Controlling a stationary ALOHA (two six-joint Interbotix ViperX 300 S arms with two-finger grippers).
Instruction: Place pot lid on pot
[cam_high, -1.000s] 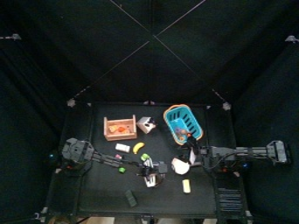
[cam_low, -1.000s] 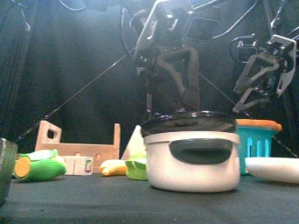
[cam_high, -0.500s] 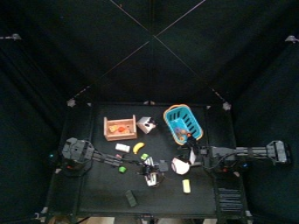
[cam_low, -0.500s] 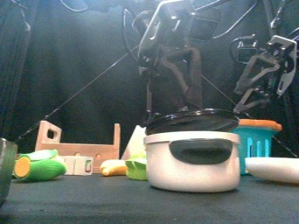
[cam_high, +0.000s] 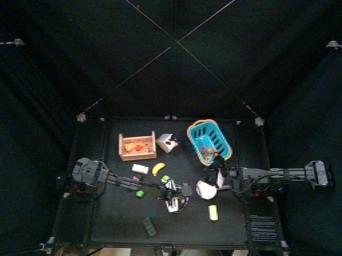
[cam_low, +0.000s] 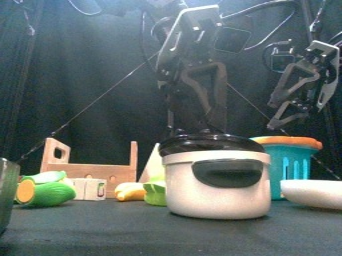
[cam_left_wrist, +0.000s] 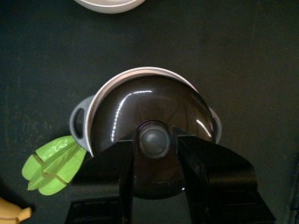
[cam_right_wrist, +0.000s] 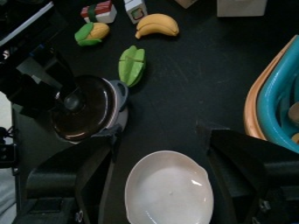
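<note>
The white pot (cam_low: 222, 186) stands at the table's front middle, and the dark glass pot lid (cam_low: 214, 143) rests on it. From above, the lid (cam_left_wrist: 146, 105) covers the pot's rim (cam_left_wrist: 82, 118), its round knob (cam_left_wrist: 153, 138) in the centre. My left gripper (cam_left_wrist: 156, 149) hangs open right over the lid, one jaw on each side of the knob, with gaps showing. In the front view it (cam_low: 198, 112) reaches down to the lid. My right gripper (cam_right_wrist: 163, 144) hovers wide open and empty over a white bowl (cam_right_wrist: 170, 185), to the right of the pot (cam_right_wrist: 82, 107).
A blue basket (cam_low: 297, 160) and the white bowl (cam_low: 315, 192) stand right of the pot. A wooden crate (cam_low: 91, 165), a banana (cam_right_wrist: 158, 24) and green play food (cam_right_wrist: 131, 64) lie to its left and behind. The left arm (cam_right_wrist: 35, 70) crosses beside the pot.
The left wrist has shifted slightly above the pot. The lid stays on the pot and the right arm holds still.
</note>
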